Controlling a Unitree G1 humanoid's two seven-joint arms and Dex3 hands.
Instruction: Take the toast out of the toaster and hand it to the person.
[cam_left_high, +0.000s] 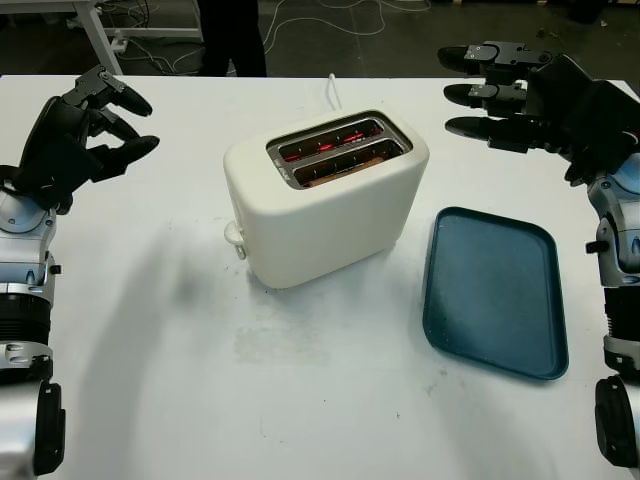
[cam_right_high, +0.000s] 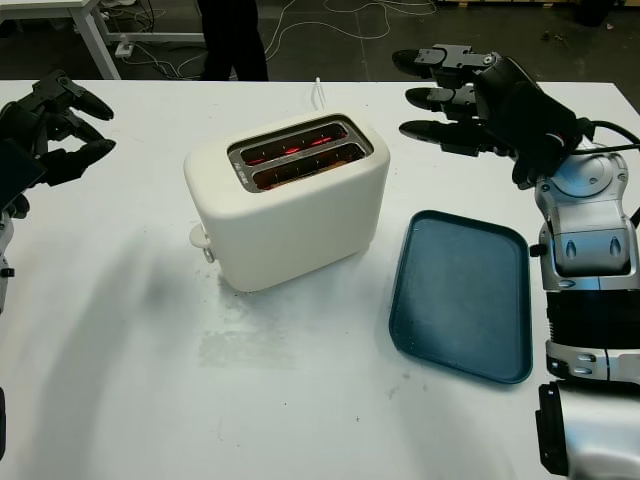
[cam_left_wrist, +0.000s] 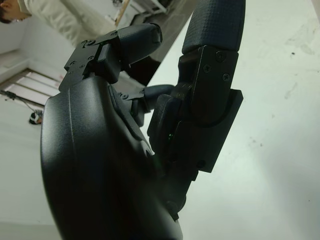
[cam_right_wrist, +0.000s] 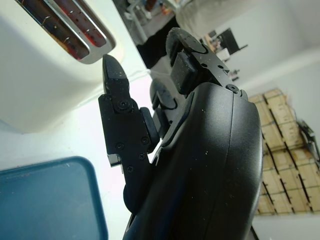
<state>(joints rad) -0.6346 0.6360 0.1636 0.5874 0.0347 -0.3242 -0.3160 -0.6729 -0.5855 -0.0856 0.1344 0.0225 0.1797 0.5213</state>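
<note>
We see the cream toaster (cam_left_high: 325, 200) at centre frame, its two slots glowing red, with what may be toast (cam_left_high: 335, 172) low in the front slot. The blue tray (cam_left_high: 493, 290) at lower right holds nothing. Our left hand (cam_left_high: 85, 130) hangs half-curled at upper left, our right hand (cam_left_high: 520, 95) open at upper right, both well apart from the toaster, touching nothing

- A lab or workshop, not a home.
- Cables (cam_left_high: 300, 25) trail over the dark floor (cam_left_high: 400, 40) at the frame's top.
- White counter (cam_left_high: 200, 380); stacked boxes (cam_right_wrist: 287, 165) at right in the right wrist view.
</note>
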